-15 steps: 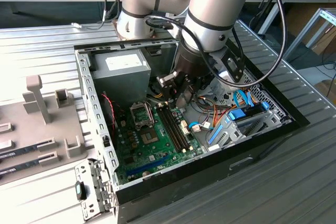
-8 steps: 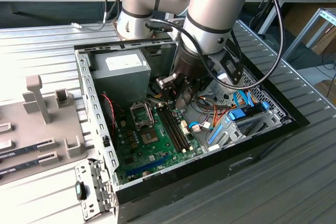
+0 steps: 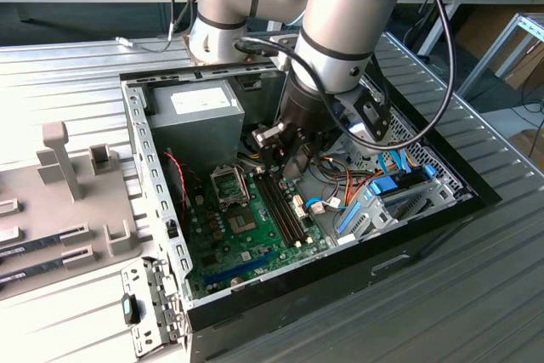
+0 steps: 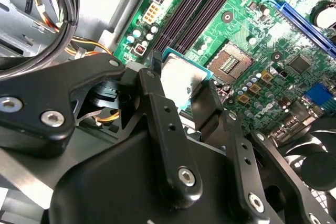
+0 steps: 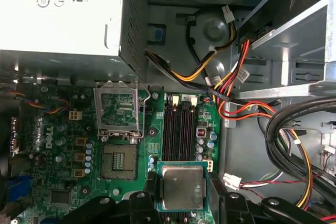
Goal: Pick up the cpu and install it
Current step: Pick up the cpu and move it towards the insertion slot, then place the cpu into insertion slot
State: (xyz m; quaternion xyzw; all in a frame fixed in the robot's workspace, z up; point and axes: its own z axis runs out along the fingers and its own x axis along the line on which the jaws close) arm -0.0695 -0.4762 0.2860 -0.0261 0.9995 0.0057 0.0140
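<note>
Just beside the open processor socket (image 5: 119, 158), a square grey bed of contacts on the green motherboard (image 5: 63, 150), I have the cpu (image 5: 182, 187): a small flat square chip with a dull silver metal lid and a thin green rim. It hangs over the long dark memory slots (image 5: 178, 127) that run alongside the socket, so it is near the socket but not above it. The black jaws are drawn narrow on it, gripping two opposite edges. In both wrist views the lid faces up toward the cameras and looks level.

By my reading, the pick-up half of the job is done, since the chip is in the grasp and appears clear of the board. I cannot tell how much clearance it has.

The install half is not done. The socket's contacts are bare, with nothing seated in them. Its thin metal retaining frame (image 5: 118, 111) is swung open, on the side of the socket toward the pale grey power-supply box (image 5: 58, 14). The chip is not yet lined up with the socket, lowered in or clamped.

In the exterior view the arm reaches down into the open black computer case (image 3: 408, 244), which lies on the ribbed grey bench (image 3: 476, 295). Its wrist is close above the slots next to the socket.
</note>
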